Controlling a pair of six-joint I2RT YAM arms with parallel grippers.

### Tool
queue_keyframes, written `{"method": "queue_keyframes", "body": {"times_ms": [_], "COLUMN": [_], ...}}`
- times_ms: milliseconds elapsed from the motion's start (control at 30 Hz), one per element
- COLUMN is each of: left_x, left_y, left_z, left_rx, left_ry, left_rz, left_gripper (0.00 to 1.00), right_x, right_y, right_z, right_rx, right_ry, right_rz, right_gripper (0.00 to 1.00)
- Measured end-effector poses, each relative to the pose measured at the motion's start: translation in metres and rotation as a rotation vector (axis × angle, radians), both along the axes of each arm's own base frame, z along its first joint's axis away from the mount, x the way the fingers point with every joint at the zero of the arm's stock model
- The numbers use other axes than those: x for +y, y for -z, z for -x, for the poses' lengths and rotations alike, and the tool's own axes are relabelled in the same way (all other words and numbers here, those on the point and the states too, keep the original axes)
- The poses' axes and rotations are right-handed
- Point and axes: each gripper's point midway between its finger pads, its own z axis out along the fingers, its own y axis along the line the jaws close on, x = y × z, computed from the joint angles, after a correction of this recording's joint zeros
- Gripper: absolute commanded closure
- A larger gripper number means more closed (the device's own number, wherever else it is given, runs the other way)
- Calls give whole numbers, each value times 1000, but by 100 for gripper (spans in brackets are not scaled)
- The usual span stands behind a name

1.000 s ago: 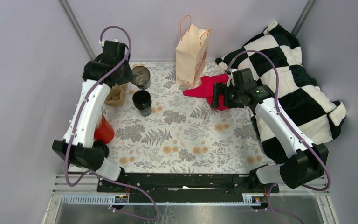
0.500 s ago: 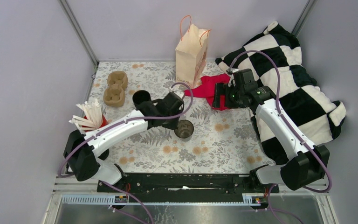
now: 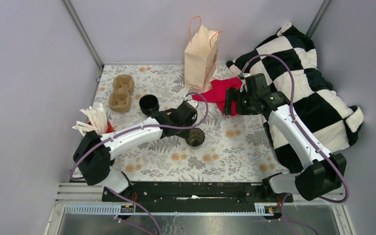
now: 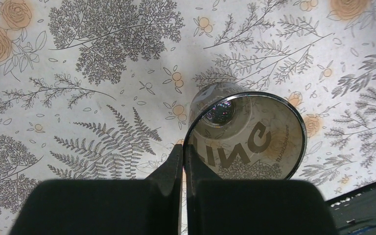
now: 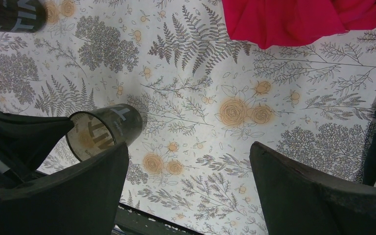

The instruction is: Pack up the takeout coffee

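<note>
Black-lidded takeout coffee stands upright, back-left of the left gripper, nearer of the 2, which is clenched on the rim of an open dark cup; right gripper gapes empty, well apart.

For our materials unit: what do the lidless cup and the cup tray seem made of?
The lidless cup: probably smoky, glossy translucent plastic; lettering shows through its wall. The cup tray: likely matte brown moulded pulp, with soft rounded wells.
</note>
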Motion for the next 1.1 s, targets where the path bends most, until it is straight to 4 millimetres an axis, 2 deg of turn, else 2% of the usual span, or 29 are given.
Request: {"method": "queue_keyframes", "body": {"times_ms": [33,133,233,433,533,633,733,833,900,1000,1100], "left_x": [0,0,0,7,19,35,60,94,123,168,202], "left_y": [3,7,7,7,0,-18,-47,-74,-86,-89,-80], "left_z": [0,-1,-1,-1,2,5,1,-8,-11,-11,-2], "left_rx": [3,6,2,-2,-7,-25,-63,-106,-127,-132,-94], "left_ry": [0,-1,3,-20,-48,-100,-205,-351,-468,-646,-798], "left_rz": [-6,-20,-24,-46,-68,-55,4,81,137,176,186], "left_gripper": [100,90,71,47,37,32,29,28,28,28,29], "right_x": [0,0,0,0,0,0,0,2,1,0,0], "right_y": [0,1,2,2,1,1,1,2,5,13,22], "right_z": [0,1,1,1,1,1,1,1,2,5,11], "right_rx": [0,3,4,3,4,4,3,-1,5,20,44], "right_ry": [0,0,-1,-1,-2,-2,-3,-6,-8,-8,-12], "right_rz": [1,1,1,1,0,0,-3,-8,-7,-3,-2], "right_gripper": [0,0,0,0,0,0,0,0,0,0,0]}}
